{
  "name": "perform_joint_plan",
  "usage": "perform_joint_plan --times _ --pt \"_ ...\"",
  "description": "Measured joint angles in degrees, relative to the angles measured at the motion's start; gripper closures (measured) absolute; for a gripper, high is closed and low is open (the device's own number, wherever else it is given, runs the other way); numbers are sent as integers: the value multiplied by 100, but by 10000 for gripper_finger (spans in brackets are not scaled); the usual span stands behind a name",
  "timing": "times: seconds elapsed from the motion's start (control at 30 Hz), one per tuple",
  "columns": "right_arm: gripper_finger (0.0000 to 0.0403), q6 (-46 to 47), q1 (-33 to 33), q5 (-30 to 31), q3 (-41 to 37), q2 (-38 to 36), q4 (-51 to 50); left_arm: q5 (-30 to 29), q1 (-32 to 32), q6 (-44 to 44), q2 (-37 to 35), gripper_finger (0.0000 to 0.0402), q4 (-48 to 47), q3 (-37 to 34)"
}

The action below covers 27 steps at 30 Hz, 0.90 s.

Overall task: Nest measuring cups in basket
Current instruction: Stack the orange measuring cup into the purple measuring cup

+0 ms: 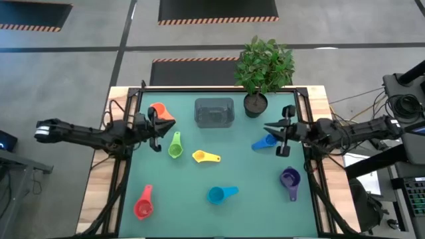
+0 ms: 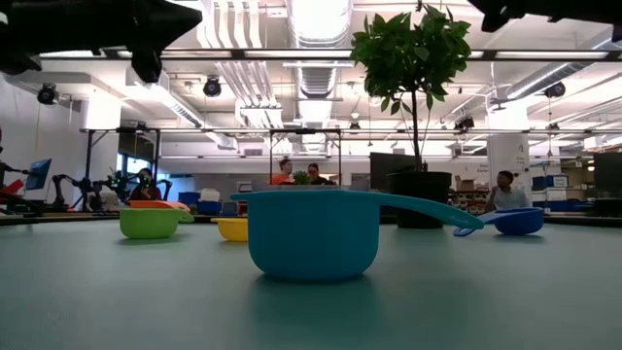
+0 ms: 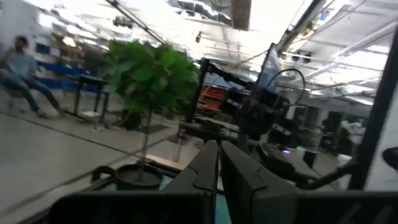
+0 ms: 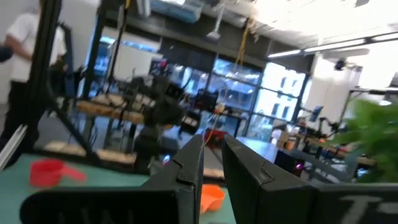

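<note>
Seven measuring cups lie apart on the green table, each on its base. They are orange (image 1: 161, 111), green (image 1: 175, 146), yellow (image 1: 206, 157), blue (image 1: 264, 143), a second blue (image 1: 221, 194), purple (image 1: 290, 179) and red (image 1: 144, 204). The translucent grey basket (image 1: 214, 111) stands at the far middle, with no cup in it. My left gripper (image 1: 159, 130) hovers shut by the orange and green cups. My right gripper (image 1: 269, 128) hovers shut just beyond the blue cup. Both hold nothing and sit well above the table.
A dark pot (image 1: 255, 104) with a leafy plant (image 1: 264, 66) stands right of the basket, close to my right gripper. Dark rails run along the table's left and right edges. People sit in the room beyond the far edge.
</note>
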Motion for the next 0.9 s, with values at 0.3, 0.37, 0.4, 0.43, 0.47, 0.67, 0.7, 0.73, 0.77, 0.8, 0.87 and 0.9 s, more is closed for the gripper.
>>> perform_joint_plan --times 0.3,0.37,0.4,0.43,0.47,0.67,0.7,0.73,0.77,0.8,0.87,0.9 --pt "355 39 13 -97 351 4 -756 100 -653 -23 935 400 -129 760" --pt "355 106 19 -150 420 8 -987 102 -804 -23 1166 400 -256 964" --pt "355 177 32 -183 448 11 -1052 101 -871 -23 1283 400 -372 1071" --pt "355 222 41 -253 478 10 -1123 101 -931 -20 1405 400 -481 1185" --pt "355 267 56 -303 510 6 -1206 101 -989 -15 1525 400 -575 1301" --pt "355 432 353 -554 704 0 -1791 96 -1156 -49 2189 400 -1362 1956" --pt "355 410 423 -551 720 -3 -1819 98 -1163 -107 2272 400 -1532 2062" --pt "355 377 493 -551 747 -7 -1876 98 -1163 -173 2338 400 -1738 2166" --pt "355 373 564 -551 786 -7 -1924 95 -1163 -246 2397 400 -1981 2276" --pt "355 374 637 -551 823 -7 -1971 90 -1163 -330 2453 400 -2260 2395" --pt "355 378 784 -551 917 -15 -2165 55 -1163 -551 2563 400 -2874 2657" --pt "355 374 859 -551 978 -17 -2277 51 -1163 -680 2617 400 -3142 2793"
